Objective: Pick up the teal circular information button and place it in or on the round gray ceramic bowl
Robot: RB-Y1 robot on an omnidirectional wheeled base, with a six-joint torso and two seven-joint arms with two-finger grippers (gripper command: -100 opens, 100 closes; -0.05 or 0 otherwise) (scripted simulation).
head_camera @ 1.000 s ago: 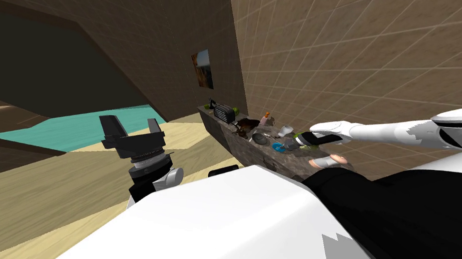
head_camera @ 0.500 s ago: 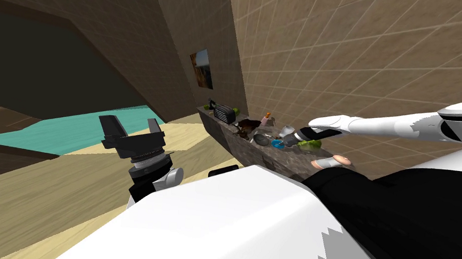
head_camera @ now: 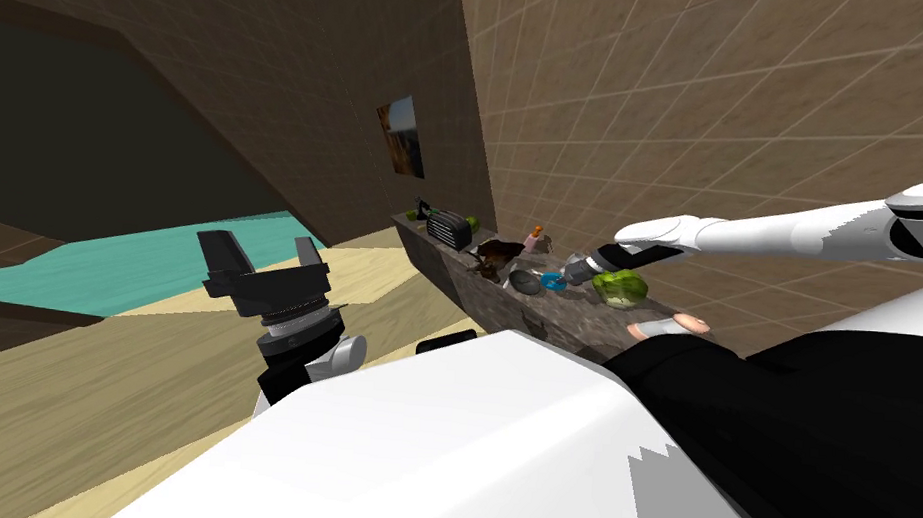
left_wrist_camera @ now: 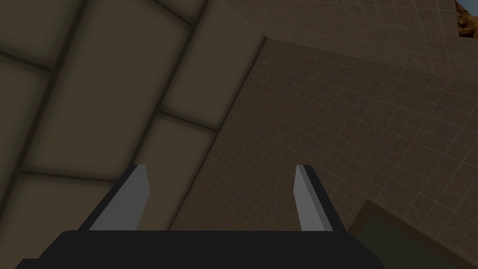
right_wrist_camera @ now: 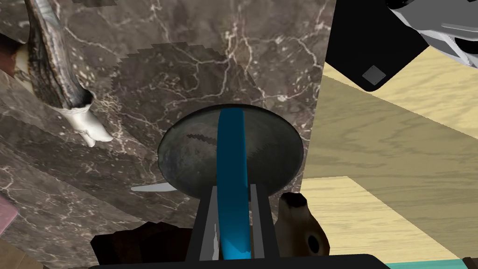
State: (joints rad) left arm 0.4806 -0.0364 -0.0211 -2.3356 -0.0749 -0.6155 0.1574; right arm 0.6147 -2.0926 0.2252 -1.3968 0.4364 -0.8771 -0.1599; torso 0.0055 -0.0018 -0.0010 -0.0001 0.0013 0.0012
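Note:
My right gripper (right_wrist_camera: 232, 188) is shut on the teal round button (right_wrist_camera: 232, 177), which stands edge-on between the fingers. Straight beyond it lies the round grey bowl (right_wrist_camera: 191, 154) on the dark marble counter (right_wrist_camera: 186, 60). In the head view the right gripper (head_camera: 571, 274) reaches over the counter, with the button (head_camera: 551, 280) just by the bowl (head_camera: 523, 281). It cannot be told whether the button touches the bowl. My left gripper (head_camera: 259, 254) is raised at my left side, open and empty, as its wrist view (left_wrist_camera: 223, 196) confirms.
A green leafy lump (head_camera: 620, 287) sits just right of the gripper and a pink-and-grey item (head_camera: 666, 326) nearer me. Farther along stand a brown object (head_camera: 495, 253), a small bottle (head_camera: 532, 237) and a dark slotted box (head_camera: 448, 228). A white-tipped horn shape (right_wrist_camera: 70, 93) lies beside the bowl.
My right arm has carried the button leftward along the counter, a little closer to the grey bowl. The left arm has not moved.

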